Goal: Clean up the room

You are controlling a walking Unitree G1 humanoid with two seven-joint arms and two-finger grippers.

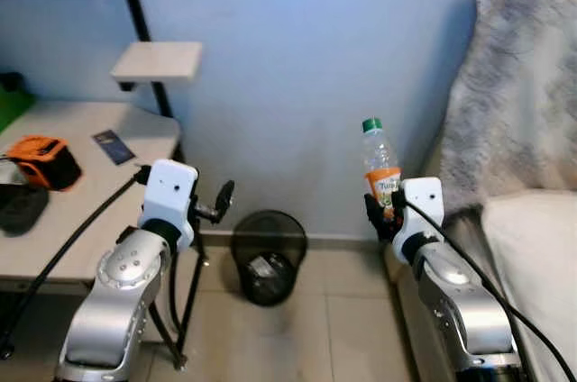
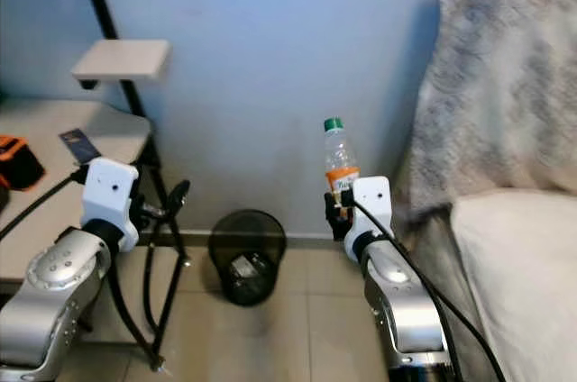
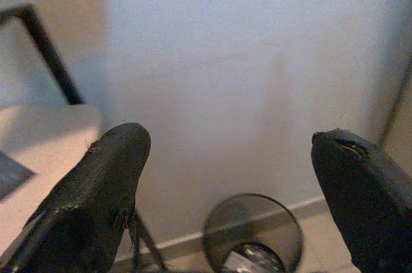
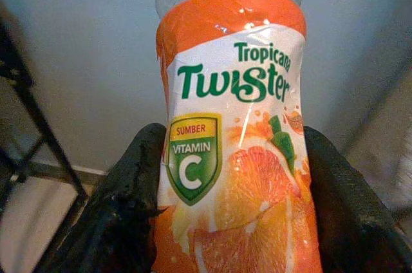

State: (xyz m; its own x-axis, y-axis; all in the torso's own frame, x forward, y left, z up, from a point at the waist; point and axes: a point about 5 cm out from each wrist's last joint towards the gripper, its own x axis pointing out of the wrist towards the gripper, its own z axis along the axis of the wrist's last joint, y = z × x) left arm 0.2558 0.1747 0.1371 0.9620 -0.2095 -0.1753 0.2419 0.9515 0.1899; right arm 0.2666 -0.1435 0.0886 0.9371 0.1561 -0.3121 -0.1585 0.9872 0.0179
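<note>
R gripper (image 1: 383, 213): 2 black fingers (image 4: 129, 196) closed on the lower body of the bottle (image 1: 381, 168), 1 finger per side, both touching the orange label. Bottle is clear plastic w/ green cap (image 1: 371, 124), label "Tropicana Twister". Long axis approx. vertical; cap end up, base down between the fingers. Bottle is held in the air in front of the blue wall (image 1: 297, 58), above the tiled floor (image 1: 343, 328), beside the bed edge (image 1: 532, 256).

L gripper (image 1: 216, 204): fingers (image 3: 96, 196) spread wide apart, nothing between them. It is raised just off the table (image 1: 81, 211) edge, pointing toward the wall.

Bin (image 1: 268, 256): black mesh, round, upright on the floor against the wall base, between the 2 arms, lower than both grippers. Some light-coloured content inside; type cannot be told. Bottle is to the right of the bin and well above it, not over its opening.

Table holds an orange device (image 1: 42, 161) and a dark card (image 1: 114, 146). A grey fur throw (image 1: 514, 76) hangs by the bed.
</note>
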